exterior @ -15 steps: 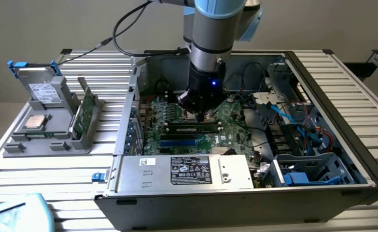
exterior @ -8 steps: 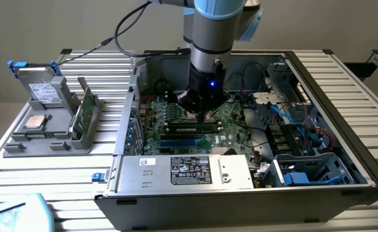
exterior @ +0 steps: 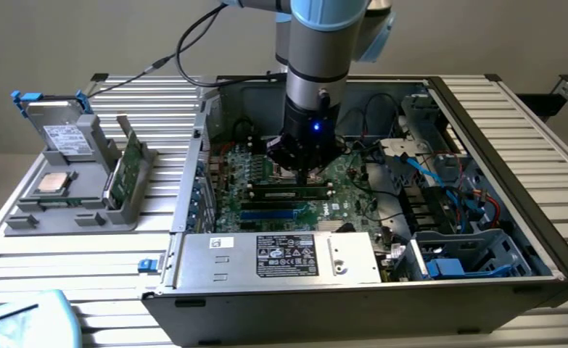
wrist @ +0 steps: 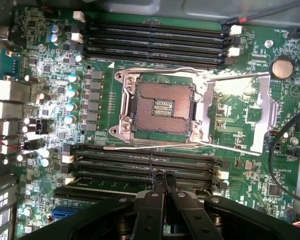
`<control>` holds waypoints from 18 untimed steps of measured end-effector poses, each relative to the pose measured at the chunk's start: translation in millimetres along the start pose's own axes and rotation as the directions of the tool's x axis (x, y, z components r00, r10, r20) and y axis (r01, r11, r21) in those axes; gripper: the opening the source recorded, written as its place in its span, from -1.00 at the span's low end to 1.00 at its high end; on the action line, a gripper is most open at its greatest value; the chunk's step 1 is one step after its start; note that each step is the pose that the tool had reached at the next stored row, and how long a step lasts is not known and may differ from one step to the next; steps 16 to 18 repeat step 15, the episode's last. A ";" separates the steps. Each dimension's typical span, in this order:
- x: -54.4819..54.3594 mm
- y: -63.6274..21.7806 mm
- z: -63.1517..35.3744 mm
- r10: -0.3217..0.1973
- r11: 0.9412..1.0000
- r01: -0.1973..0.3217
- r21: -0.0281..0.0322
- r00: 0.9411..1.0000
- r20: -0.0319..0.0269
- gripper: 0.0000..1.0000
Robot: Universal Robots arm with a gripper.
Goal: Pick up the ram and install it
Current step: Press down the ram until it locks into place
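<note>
On the slatted desk (exterior: 516,109), toward the exterior view's left edge, a grey parts holder (exterior: 71,206) carries one hard drive (exterior: 63,134), one square silver processor (exterior: 51,183) and one green ram stick (exterior: 124,174) standing on edge in its slot, apparently so it can be gripped from above. At centre, inside the open computer case (exterior: 545,239), the arm's pincer (exterior: 308,174) is clenched with its fingertips pressed together and holding nothing, poised just over a ram stick (exterior: 289,192) lying seated in a motherboard (wrist: 240,115) slot. The wrist view counts two banks of memory slots flanking one empty processor socket (wrist: 162,107).
</note>
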State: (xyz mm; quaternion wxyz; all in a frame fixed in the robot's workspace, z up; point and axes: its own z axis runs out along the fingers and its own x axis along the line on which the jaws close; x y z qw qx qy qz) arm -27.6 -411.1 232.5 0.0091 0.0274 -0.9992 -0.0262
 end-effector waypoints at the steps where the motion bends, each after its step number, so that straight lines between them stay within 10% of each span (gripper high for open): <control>1: 0.0 0.0 0.3 0.011 1.000 -0.011 0.002 1.000 0.000 -0.79; 7: 0.0 -0.1 1.7 0.076 0.997 -0.076 0.012 0.997 0.004 -0.79; 18: 0.7 -0.1 1.8 0.087 0.996 -0.087 0.012 0.996 0.004 -0.79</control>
